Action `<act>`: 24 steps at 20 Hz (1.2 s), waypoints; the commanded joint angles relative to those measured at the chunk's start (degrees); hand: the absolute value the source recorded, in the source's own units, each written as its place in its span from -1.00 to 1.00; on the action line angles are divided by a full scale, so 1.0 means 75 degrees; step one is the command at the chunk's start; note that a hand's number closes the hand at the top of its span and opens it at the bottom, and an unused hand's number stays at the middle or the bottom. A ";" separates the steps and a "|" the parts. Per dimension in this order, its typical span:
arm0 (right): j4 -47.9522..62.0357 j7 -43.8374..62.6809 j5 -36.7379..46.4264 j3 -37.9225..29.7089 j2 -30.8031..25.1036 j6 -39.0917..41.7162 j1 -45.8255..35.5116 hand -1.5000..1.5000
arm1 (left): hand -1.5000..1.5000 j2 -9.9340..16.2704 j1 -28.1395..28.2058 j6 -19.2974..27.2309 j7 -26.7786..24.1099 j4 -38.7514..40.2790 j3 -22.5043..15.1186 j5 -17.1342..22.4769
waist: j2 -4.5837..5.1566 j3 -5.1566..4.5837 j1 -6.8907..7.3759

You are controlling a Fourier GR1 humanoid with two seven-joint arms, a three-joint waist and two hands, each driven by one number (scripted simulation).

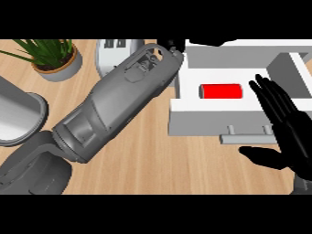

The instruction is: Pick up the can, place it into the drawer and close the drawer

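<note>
Head view shows the right hand (pixel 294 132) open, its fingers straight and spread, thumb out to the side, held just in front of the open drawer (pixel 185 106) and overlapping its right front corner. Inside the drawer lies the can (pixel 221 91), red, on its side, alone on the white floor of the compartment. Judging by that, placement is done and only closing remains. As a small metal can it is probably light, stiff and smooth, so it may roll when the drawer is pushed; if it must be taken up again, a grasp around its round middle would suit best. The drawer's handle (pixel 247 137) sits on the front panel, near the right thumb. Across the desk (pixel 151 160) the left forearm reaches diagonally toward the drawer's far left corner, where the left hand (pixel 172 45) is mostly hidden; whether it is spread or closed cannot be told. Further left stand a potted plant (pixel 53 57), a grey cylinder (pixel 9 114) and a white appliance (pixel 114 52).
</note>
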 commanded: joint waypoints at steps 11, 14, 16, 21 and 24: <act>0.4212 -0.0608 0.1350 -0.0303 0.0820 -0.2632 -0.1497 -1.00 | -1.00 0.1749 0.0848 -0.0259 0.1379 -0.2127 -0.0082 -0.0671 | -0.0061 0.0004 0.0345; 0.4999 -0.0978 0.1380 -0.0466 0.0746 -0.3066 -0.1489 -1.00 | -1.00 0.1853 0.1351 -0.0104 0.1554 -0.2705 -0.0211 -0.0805 | -0.0055 0.0007 0.0366; 0.5247 -0.0492 0.1665 -0.0503 0.0852 -0.2885 -0.2212 -1.00 | -1.00 0.2170 0.1522 -0.0188 0.1766 -0.3232 -0.0232 -0.0851 | -0.0074 0.0000 0.0423; 0.6639 -0.0885 0.1869 -0.0849 0.0803 -0.3835 -0.2699 -1.00 | -1.00 0.2489 0.1475 -0.0222 0.2395 -0.3526 -0.0247 -0.0961 | -0.0025 0.0010 0.0388; 0.7478 -0.0954 0.2002 -0.1099 0.0707 -0.4221 -0.3263 -1.00 | -1.00 0.2737 0.1641 -0.0095 0.2621 -0.4009 -0.0319 -0.1063 | -0.0019 0.0015 0.0533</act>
